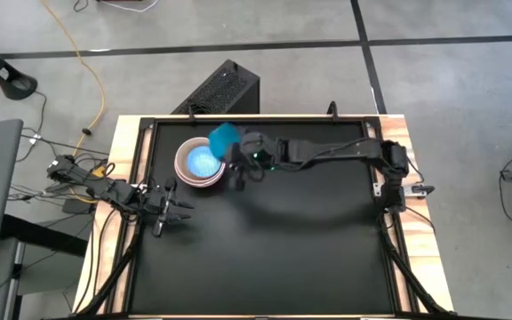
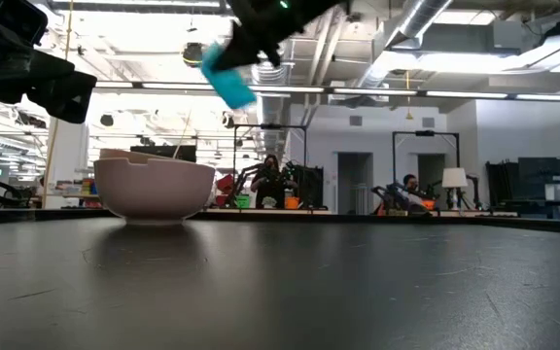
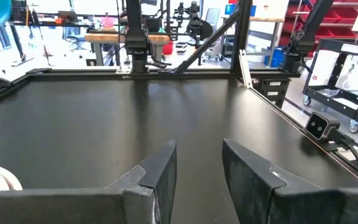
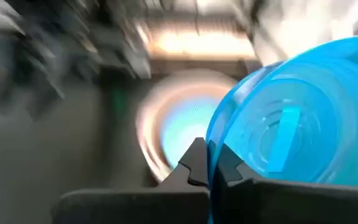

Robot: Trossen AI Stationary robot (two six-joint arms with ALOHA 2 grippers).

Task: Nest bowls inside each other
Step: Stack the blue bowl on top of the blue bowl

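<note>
My right gripper (image 4: 209,163) pinches the teal bowl (image 1: 225,137) by its rim, tilted above the stack of bowls (image 1: 199,164) near the table's far-left corner; that thin hold could slip and miss.

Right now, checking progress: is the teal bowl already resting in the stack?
No, the right gripper holds the teal bowl tilted in the air above the stack.

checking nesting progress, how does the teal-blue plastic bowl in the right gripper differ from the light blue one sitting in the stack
The teal-blue plastic bowl is deeper in colour; the light blue plastic bowl is paler. The teal one is lifted off the table, pinched by its rim in the right gripper; the light blue one rests nested inside the stack of larger bowls. The teal one is tilted steeply; the light blue one sits level, opening up. Both are round.
</note>
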